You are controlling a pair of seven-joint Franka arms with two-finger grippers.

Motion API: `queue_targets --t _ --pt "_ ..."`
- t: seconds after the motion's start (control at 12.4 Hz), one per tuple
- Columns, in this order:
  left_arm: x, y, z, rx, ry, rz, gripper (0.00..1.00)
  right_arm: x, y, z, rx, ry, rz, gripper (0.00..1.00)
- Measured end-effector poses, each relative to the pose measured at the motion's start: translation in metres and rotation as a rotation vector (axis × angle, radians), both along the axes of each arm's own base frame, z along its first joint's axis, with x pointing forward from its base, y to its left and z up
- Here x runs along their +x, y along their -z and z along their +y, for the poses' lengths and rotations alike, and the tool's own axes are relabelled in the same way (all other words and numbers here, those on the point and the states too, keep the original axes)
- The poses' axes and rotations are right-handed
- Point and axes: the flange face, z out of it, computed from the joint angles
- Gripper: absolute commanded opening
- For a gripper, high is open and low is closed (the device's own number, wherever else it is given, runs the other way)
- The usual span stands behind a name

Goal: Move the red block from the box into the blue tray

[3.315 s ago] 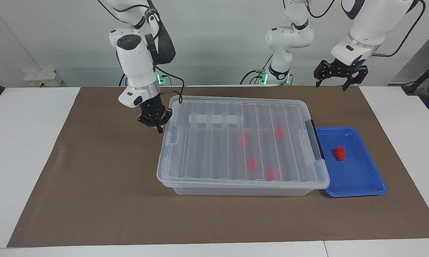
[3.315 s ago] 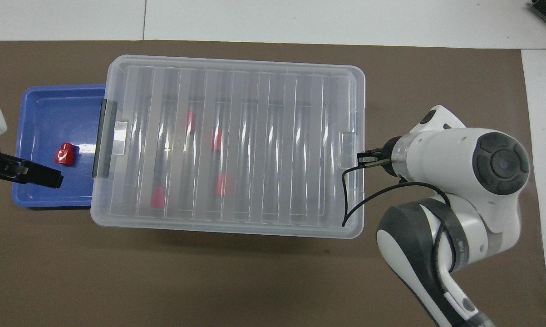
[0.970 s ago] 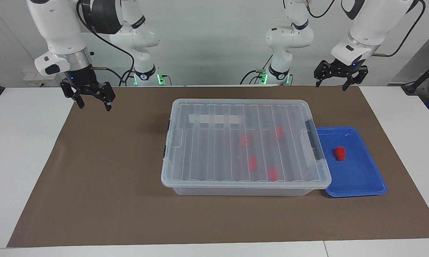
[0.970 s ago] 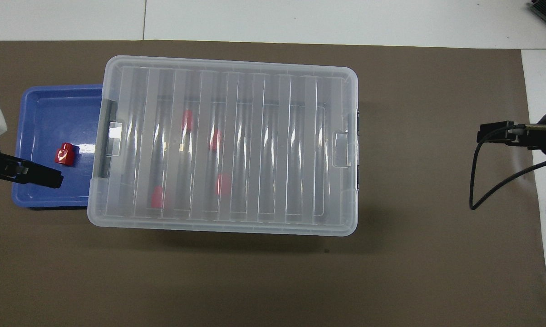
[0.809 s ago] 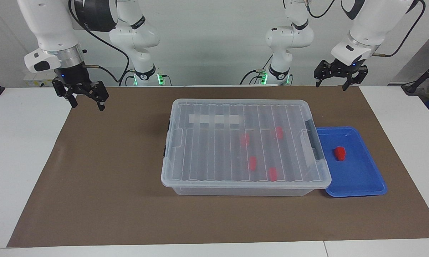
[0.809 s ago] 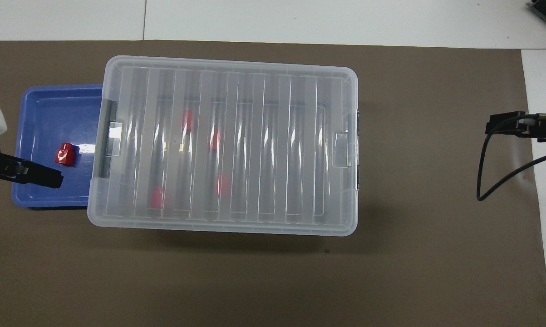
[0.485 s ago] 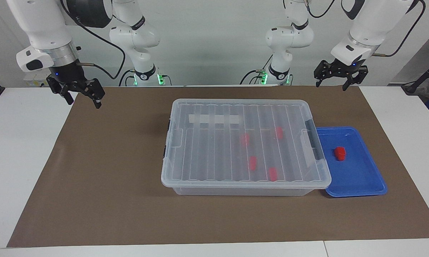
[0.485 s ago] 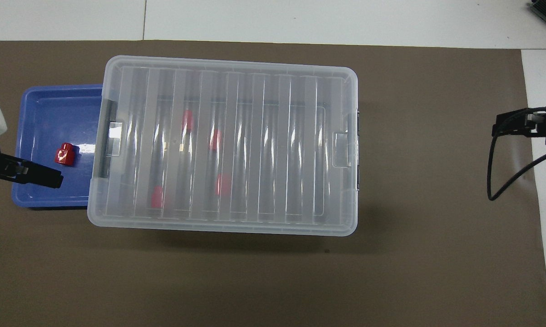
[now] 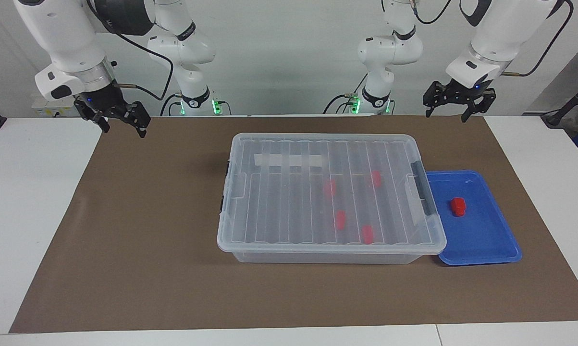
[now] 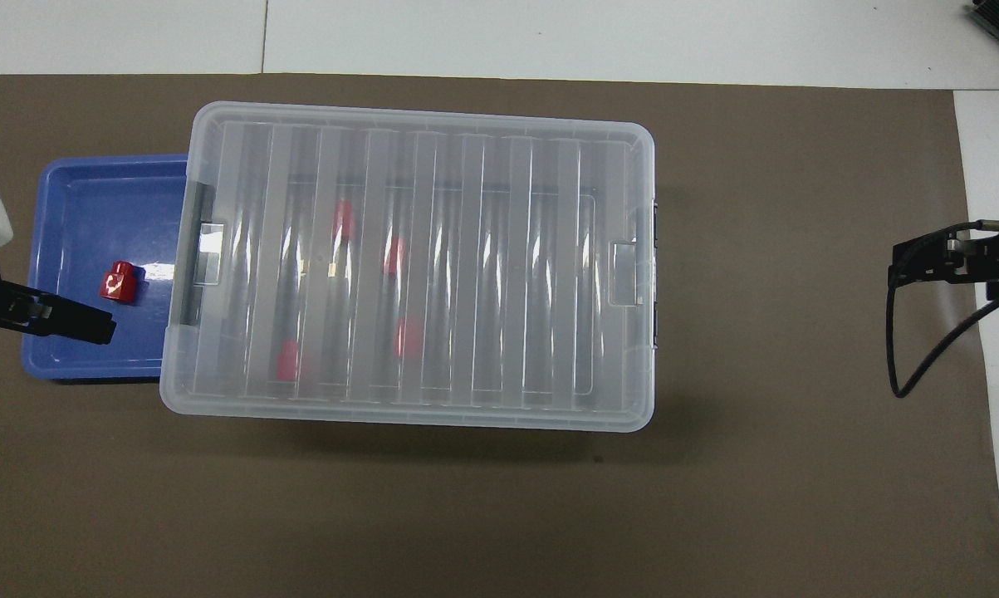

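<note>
- Worktop (image 9: 34, 202) white, brown mat (image 9: 149, 250) on it.
- Box (image 9: 329, 194) mid-mat, lid on, four red blocks inside.
- Tray (image 9: 485, 240) touching box at left arm's end.
- Right claw (image 9: 122, 127), left claw (image 9: 452, 114): both released, empty, raised over mat edges.
- Block (image 9: 458, 206) in tray.

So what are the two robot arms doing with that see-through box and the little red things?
Nothing is being held now. One red block already sits in the blue tray, beside the clear box at the left arm's end. Four more red blocks lie inside the box under its lid. The right gripper hangs open over the brown mat's edge, and the left gripper waits open over the mat's edge by the tray.
</note>
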Motion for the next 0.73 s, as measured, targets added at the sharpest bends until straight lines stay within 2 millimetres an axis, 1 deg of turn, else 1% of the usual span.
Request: queue_targets --t 0.73 --pt "0.0 0.0 0.0 0.0 0.0 0.0 1.0 -0.0005 0.0 0.0039 0.017 -0.003 0.002 1.0"
